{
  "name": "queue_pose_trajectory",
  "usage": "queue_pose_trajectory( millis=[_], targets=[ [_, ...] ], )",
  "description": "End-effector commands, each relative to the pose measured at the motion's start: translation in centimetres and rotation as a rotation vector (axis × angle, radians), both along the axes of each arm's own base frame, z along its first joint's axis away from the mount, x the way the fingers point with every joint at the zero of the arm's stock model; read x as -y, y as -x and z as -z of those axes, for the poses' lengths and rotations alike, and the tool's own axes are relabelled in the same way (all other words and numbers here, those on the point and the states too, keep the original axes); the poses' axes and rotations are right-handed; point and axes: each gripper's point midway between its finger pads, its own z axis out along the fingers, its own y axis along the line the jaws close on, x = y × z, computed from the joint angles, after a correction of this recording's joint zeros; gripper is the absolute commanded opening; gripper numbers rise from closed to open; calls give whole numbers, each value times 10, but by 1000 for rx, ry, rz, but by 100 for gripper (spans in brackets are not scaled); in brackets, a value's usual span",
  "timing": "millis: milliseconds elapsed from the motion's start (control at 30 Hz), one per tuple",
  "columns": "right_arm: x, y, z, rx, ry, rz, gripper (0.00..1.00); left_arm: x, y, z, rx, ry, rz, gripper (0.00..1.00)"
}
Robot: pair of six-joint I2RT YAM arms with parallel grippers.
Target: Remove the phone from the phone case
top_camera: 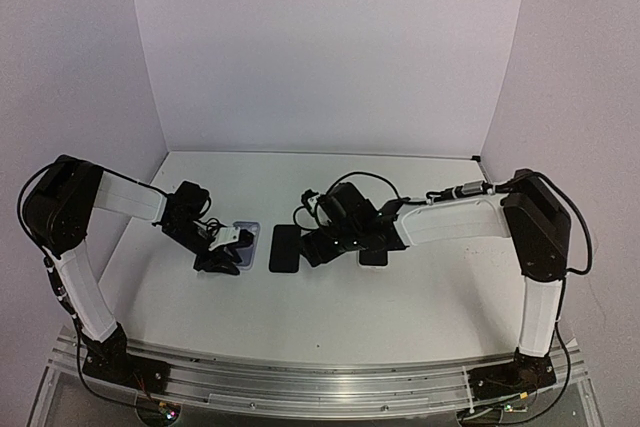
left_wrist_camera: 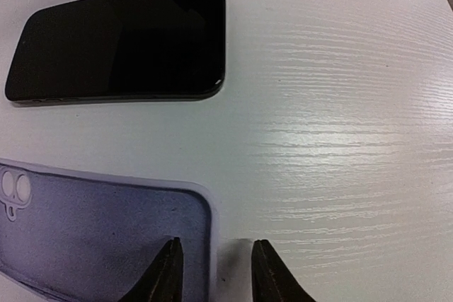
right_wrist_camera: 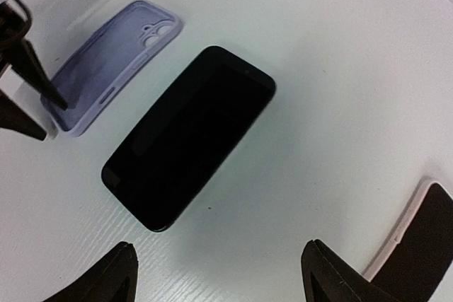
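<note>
The black phone [top_camera: 285, 248] [left_wrist_camera: 120, 44] [right_wrist_camera: 191, 136] lies flat, screen up, on the white table, outside the phone case. The lavender phone case [top_camera: 247, 235] [left_wrist_camera: 92, 224] [right_wrist_camera: 113, 61] lies empty just left of it, inside up. My left gripper [top_camera: 232, 252] [left_wrist_camera: 214, 245] stands over the case's near corner. Its jaws are narrowly open, one finger over the case's inside, the other over the table, the rim between them untouched. My right gripper [top_camera: 318, 247] [right_wrist_camera: 216, 252] hovers wide open just right of the phone, holding nothing.
A second dark device in a pale case [right_wrist_camera: 425, 245] [top_camera: 373, 257] lies right of the right gripper. The left gripper's fingers [right_wrist_camera: 35, 68] show at the lavender case's end in the right wrist view. White walls enclose the table [top_camera: 330, 317].
</note>
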Motion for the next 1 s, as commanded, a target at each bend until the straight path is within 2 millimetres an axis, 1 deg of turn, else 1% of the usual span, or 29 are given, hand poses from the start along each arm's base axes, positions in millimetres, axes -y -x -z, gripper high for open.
queue_pose_trajectory(
  millis=[0, 67, 133, 167, 200, 267, 300, 367, 433, 500, 600, 800, 967],
  targets=[
    [75, -39, -22, -56, 56, 392, 98, 8, 12, -26, -35, 68, 49, 41],
    [107, -46, -19, -96, 126, 522, 98, 12, 13, -37, -53, 103, 51, 48],
    [138, -45, -15, -132, 220, 628, 98, 17, 14, -51, -66, 144, 54, 59],
    [149, -44, -13, -150, 255, 664, 98, 19, 13, -58, -64, 163, 55, 63],
    [160, -42, -10, -174, 292, 696, 98, 21, 13, -64, -61, 179, 58, 65],
    [170, -39, -2, -238, 325, 734, 98, 24, 13, -76, -55, 213, 60, 69],
    [173, -37, 6, -281, 332, 745, 98, 26, 13, -82, -56, 231, 59, 71],
    [173, -34, 21, -371, 317, 753, 98, 30, 14, -94, -66, 273, 58, 74],
    [165, -35, 33, -434, 297, 736, 98, 35, 14, -106, -90, 318, 47, 76],
    [155, -37, 40, -472, 280, 710, 98, 38, 12, -115, -119, 353, 19, 76],
    [142, -39, 46, -512, 258, 676, 98, 41, 9, -122, -147, 384, -25, 77],
    [126, -43, 53, -543, 230, 636, 98, 39, 13, -121, -146, 391, -49, 77],
    [125, -43, 59, -554, 227, 649, 98, 38, 16, -120, -144, 393, -50, 77]
  ],
)
